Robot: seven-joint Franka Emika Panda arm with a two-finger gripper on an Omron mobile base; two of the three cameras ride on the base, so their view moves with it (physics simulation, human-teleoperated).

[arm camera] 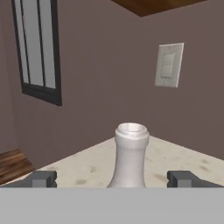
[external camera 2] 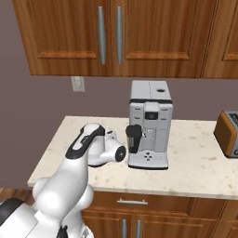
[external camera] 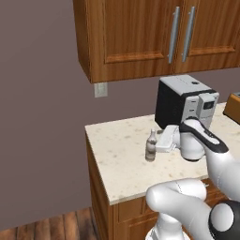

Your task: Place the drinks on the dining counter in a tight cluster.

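Item: gripper (arm camera: 112, 178), nearest the hand camera. Two dark fingertips (arm camera: 40, 178) stood spread wide, one to either side of the slim bottle (arm camera: 130, 156), neither visibly touching it. Nothing was held.

Item: slim bottle, one of the drinks. Stood upright on the speckled counter (external camera: 117, 159) below the wall cabinets (external camera: 154, 33), left of the coffee machine (external camera: 185, 101) and just off the hand's front in the left base view. This was not the dining counter, so the bottle appeared yet to be collected.

Handling note, as judgement: the step in hand looked like the grasp. The neck sat roughly midway between the tips; closing lower, on the wider body, would likely give a steadier hold than pinching the tapered neck. Advance level, close evenly, and lift straight up so the base clears the stone without tipping.

Appearance: narrow neck flaring to a broader shoulder, thick rounded lip at an open-looking mouth. Pale greyish-white in the hand view, brownish-grey in the left base view (external camera: 150, 146). Small and light in look; label, if any, could not be told.

Also noted: wall outlet (arm camera: 169, 64), window (arm camera: 38, 48).
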